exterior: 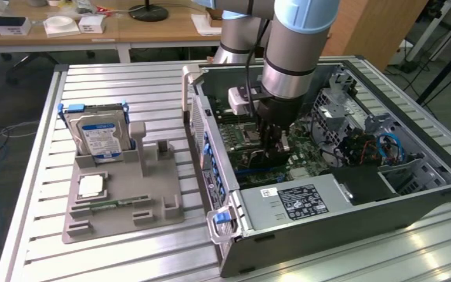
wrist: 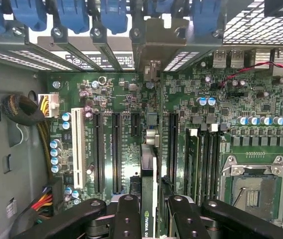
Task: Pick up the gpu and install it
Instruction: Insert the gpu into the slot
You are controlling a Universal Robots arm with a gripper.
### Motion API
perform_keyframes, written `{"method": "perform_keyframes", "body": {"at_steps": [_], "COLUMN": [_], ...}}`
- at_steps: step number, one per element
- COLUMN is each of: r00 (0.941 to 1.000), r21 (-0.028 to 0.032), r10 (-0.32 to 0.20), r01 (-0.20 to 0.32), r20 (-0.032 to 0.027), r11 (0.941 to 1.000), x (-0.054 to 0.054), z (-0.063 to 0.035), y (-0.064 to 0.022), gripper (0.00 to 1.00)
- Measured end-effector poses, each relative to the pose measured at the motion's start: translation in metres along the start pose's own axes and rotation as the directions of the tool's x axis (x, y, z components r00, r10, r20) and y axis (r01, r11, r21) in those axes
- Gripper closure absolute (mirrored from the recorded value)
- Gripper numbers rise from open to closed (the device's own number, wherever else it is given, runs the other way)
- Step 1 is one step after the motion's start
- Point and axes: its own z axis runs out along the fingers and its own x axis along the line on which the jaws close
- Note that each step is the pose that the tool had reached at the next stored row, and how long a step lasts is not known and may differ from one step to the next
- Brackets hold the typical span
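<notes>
- Our black two-fingered gripper (exterior: 271, 154) is down inside the open grey computer tower case (exterior: 413, 200) lying on the slatted aluminium table (exterior: 37, 170), over the green motherboard (wrist: 111, 99).
- Claw: part-closed, fingers (wrist: 127, 219) opening on either side of the thin dark gpu card (wrist: 147, 199); wrist view shows it edge-on, green logo near the fingers, pale metal bracket (wrist: 153, 50) at the far end by the case's rear slot openings.
- So pick-up looks done: card is being let go and already in the case, not on the grey plastic parts holder (exterior: 124, 202) w/ the silver hard drive with blue label (exterior: 98, 138).
- Card stands upright, running along the motherboard's long black expansion slots (wrist: 116, 149), bracket up against the rear wall by the blue slot latches (wrist: 71, 15).
- Can't tell whether its bottom edge is seated in a slot or just above; contact is hidden.
- Our judgement: install well along, approx. at the release stage; left = finish letting go.
</notes>
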Motion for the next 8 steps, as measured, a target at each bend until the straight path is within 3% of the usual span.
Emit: {"method": "perform_keyframes", "body": {"at_steps": [8], "r00": [1.0], "r21": [-0.0001], "r10": [-0.001], "r01": [0.001], "r20": [0.002], "r11": [1.0], "x": [-0.0012], "z": [0.0002], "y": [0.0001], "gripper": [0.74]}}
